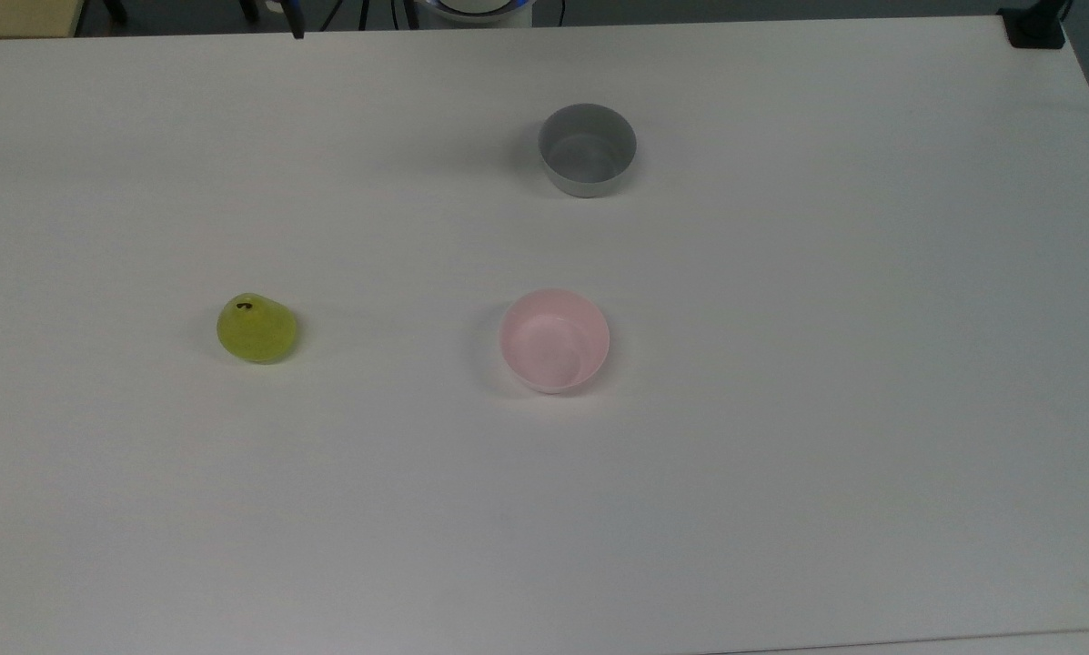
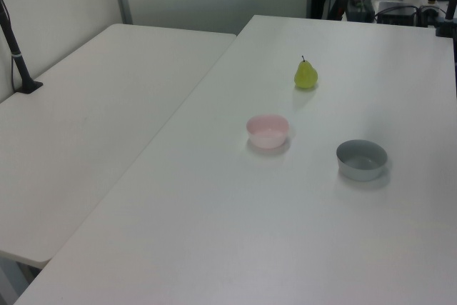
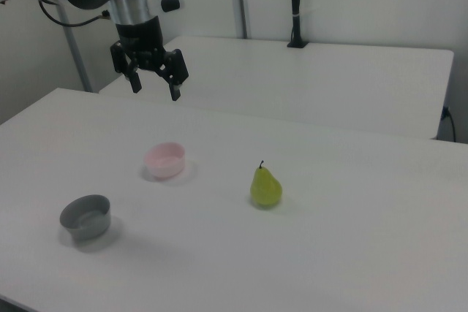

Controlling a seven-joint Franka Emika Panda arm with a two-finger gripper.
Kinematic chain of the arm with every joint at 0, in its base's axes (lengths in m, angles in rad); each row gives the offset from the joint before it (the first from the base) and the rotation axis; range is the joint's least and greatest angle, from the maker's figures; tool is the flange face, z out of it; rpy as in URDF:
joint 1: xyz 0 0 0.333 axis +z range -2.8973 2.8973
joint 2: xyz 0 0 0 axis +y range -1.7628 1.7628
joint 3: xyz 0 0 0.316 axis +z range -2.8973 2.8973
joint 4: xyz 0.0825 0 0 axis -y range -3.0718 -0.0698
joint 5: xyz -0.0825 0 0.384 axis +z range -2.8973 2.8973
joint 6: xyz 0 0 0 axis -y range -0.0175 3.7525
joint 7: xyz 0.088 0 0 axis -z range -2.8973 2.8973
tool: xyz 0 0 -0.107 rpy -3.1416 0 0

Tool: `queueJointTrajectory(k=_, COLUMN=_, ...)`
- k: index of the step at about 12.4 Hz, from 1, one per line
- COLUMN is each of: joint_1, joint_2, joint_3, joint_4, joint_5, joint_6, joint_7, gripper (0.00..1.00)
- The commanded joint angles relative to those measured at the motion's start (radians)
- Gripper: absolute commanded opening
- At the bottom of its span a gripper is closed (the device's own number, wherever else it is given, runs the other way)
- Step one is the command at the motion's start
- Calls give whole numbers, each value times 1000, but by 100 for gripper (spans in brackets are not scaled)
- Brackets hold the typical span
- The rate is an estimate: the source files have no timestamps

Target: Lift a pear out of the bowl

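Note:
The yellow-green pear [image 1: 256, 329] stands upright on the white table [image 1: 781, 473], stem up, outside any bowl. The pale pink bowl [image 1: 554, 340] is empty and sits well to the top view's right of the pear. In the left view the pear [image 2: 305, 75] is beyond the pink bowl [image 2: 268, 131]. In the right view my gripper [image 3: 155, 87] hangs open and empty, high in the air above and behind the pink bowl [image 3: 165, 159], far from the pear [image 3: 266, 186]. Two dark fingertips show at the top view's upper edge.
An empty grey bowl [image 1: 588, 150] stands beyond the pink one, toward the robot base; it appears as the grey bowl [image 3: 85, 216] at the right view's lower left. A second white table [image 2: 86, 126] adjoins, with a black post [image 2: 14, 41] clamped on it.

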Motion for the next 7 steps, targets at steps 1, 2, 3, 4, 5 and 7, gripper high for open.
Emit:
queueJointTrajectory(k=1, joint_1=23, joint_2=13, joint_3=-15, joint_4=-20, joint_5=-17, joint_6=58, joint_7=-23, gripper=100)
queueJointTrajectory(k=2, joint_1=25, joint_2=20, joint_3=-14, joint_4=-20, joint_5=-17, joint_6=65, joint_7=-12, gripper=100)
queueJointTrajectory(k=3, joint_1=25, joint_2=21, joint_3=-14, joint_4=-20, joint_5=-15, joint_6=66, joint_7=-9, gripper=100)
queueJointTrajectory(k=4, joint_1=25, joint_2=21, joint_3=-14, joint_4=-20, joint_5=-14, joint_6=64, joint_7=-8, gripper=100)
queueJointTrajectory(k=5, joint_1=26, joint_2=19, joint_3=-14, joint_4=-20, joint_5=-14, joint_6=61, joint_7=-8, gripper=100)
queueJointTrajectory(k=7, joint_1=26, joint_2=17, joint_3=-14, joint_4=-19, joint_5=-15, joint_6=59, joint_7=6, gripper=100)
